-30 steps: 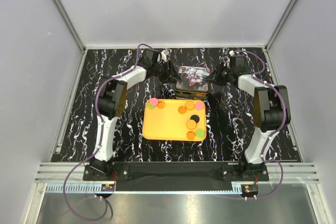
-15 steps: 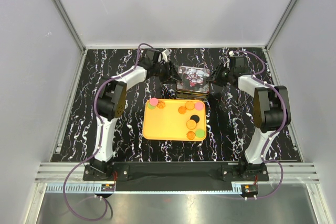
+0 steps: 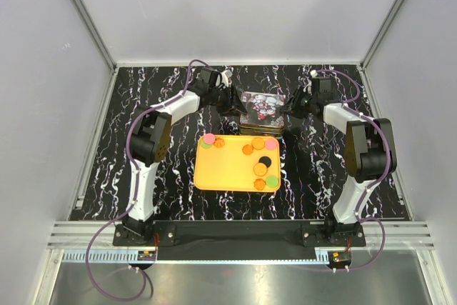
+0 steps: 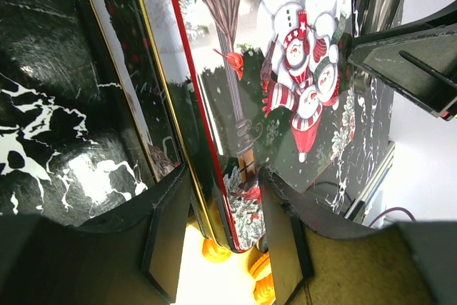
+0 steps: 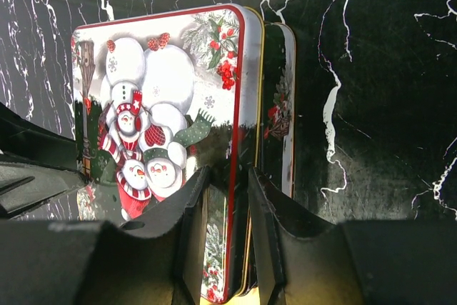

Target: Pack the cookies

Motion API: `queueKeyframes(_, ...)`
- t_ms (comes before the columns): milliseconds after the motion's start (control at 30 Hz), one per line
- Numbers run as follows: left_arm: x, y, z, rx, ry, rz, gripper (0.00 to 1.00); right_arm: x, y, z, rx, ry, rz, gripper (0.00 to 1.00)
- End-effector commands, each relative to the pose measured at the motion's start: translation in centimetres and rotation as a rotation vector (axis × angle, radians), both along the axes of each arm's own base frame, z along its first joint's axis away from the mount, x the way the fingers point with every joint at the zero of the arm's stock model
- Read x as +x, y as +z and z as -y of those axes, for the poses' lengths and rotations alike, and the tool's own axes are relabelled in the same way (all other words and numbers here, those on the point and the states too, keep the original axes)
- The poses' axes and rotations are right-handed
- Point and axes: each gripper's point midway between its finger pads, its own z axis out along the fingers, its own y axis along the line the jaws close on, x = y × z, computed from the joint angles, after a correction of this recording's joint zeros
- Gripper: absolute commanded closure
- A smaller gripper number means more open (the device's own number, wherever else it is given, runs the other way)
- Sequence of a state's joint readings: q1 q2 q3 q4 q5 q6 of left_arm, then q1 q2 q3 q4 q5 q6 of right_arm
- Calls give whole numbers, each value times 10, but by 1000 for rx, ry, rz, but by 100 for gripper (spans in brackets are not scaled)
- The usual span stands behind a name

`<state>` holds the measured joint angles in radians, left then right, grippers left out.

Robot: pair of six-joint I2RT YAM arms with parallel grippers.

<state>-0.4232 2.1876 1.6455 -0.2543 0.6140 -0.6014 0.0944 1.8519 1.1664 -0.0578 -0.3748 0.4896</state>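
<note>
ok so the cookies (image 3: 260, 170) are all lying flat on the orange tray (image 3: 225, 169) in the middle of the frame. They're round discs and lobed shapes, so no real long axis to any of them. As a group, a few run along the tray's upper edge and the rest go down its right side. Mostly orange, plus a pink one at the upper left corner, a black one and some green. The tray sits on the marbled black tabletop (image 3: 143, 176) with its long sides running left to right.

Just above the tray is the snowman tin lid (image 3: 263, 103), long axis also left-right, with the tin base (image 5: 280, 105) right underneath it.

Both my arms are stretched out to the far end and bent inward toward each other. My left claw (image 3: 232, 101) is clenched on the lid's left short edge. In the left wrist view its fingers (image 4: 168, 233) straddle the red rim. My right claw (image 3: 291, 105) is clamped on the opposite short edge, with its fingers (image 5: 189, 233) pinching close together either side of that rim. Neither claw is touching any of the cookies.
</note>
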Motion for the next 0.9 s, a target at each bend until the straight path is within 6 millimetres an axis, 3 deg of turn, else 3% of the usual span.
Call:
queueKeyframes(0, -7, 44, 16, -50, -51, 105, 53, -6, 23, -15, 11, 48, 51, 65)
queueKeyframes(233, -12, 43, 19, -34, -66, 106, 53, -9, 23, -16, 10, 52, 49, 65)
queueKeyframes(867, -17, 18, 18, 75, -85, 87, 53, -11, 5, -11, -12, 29, 17, 65)
